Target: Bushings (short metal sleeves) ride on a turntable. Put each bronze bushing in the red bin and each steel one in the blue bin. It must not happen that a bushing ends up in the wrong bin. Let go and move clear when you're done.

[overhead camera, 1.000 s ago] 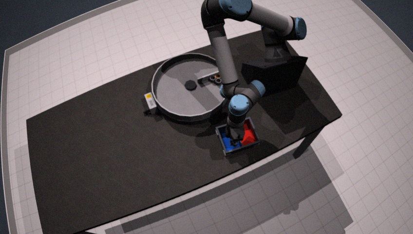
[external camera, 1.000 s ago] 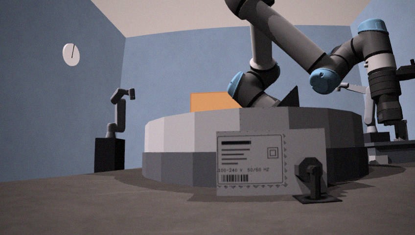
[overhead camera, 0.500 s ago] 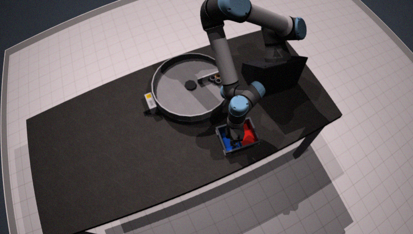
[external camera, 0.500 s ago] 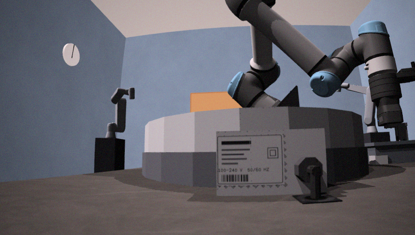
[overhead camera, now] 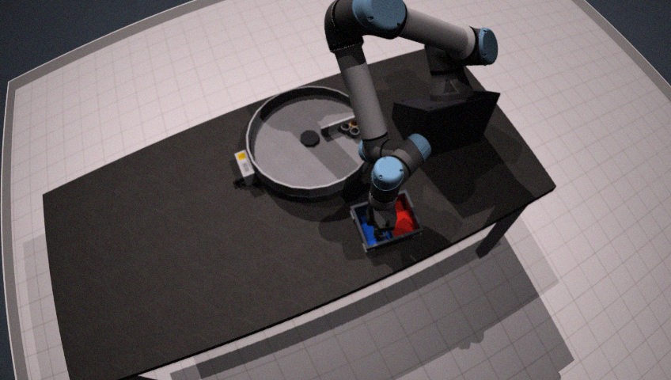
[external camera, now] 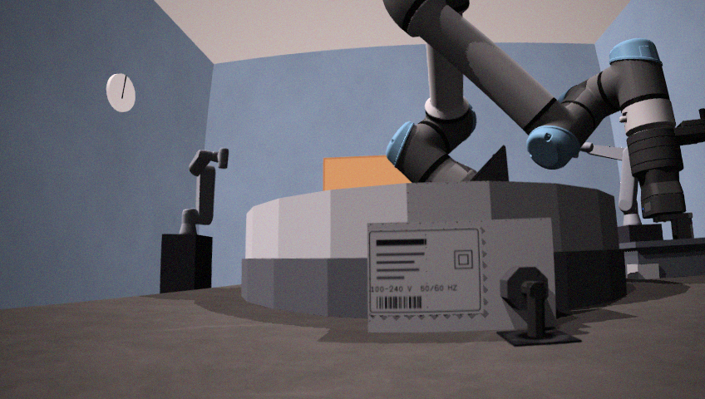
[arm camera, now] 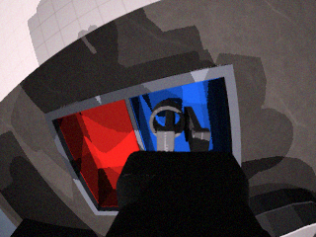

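- Hand [overhead camera: 382, 233] [external camera: 683, 226] [arm camera: 179, 117]: narrow, apparently closed on the wall of one bushing [arm camera: 153, 120], one finger inside the bore and the other outside.
- Step in hand: delivery of a grey, probably steel, bushing to the blue bin [overhead camera: 365, 226] [arm camera: 197, 91].
- Bushing position: at the fingertips, ring face visible in the wrist view, over the blue bin. Contact with the bin floor cannot be confirmed.
- Divider: the red bin [overhead camera: 404, 221] [arm camera: 106, 148] adjoins the blue bin; the bushing is on the blue side.
- Next move: confirm the colour, lower if height remains, then spread the fingers. Lift straight up so that the inner finger leaves the bore without dragging the ring.
- Caution: sideways travel during release could carry the bushing towards the red bin.
- Remaining work: a bronze bushing [overhead camera: 353, 121] and grey bushings [overhead camera: 350, 132] sit clustered on the turntable [overhead camera: 282, 141] [external camera: 306, 227], beside its straight guide [overhead camera: 336, 124]. Sorting is therefore incomplete.

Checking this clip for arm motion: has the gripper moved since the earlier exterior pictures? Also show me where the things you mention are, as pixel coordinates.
Yes: the gripper [overhead camera: 383, 233] [external camera: 682, 229] [arm camera: 179, 117] has moved down, its housing closer to the rim of the bin tray [overhead camera: 358, 230] [external camera: 653, 244] [arm camera: 237, 114] in the exterior view.
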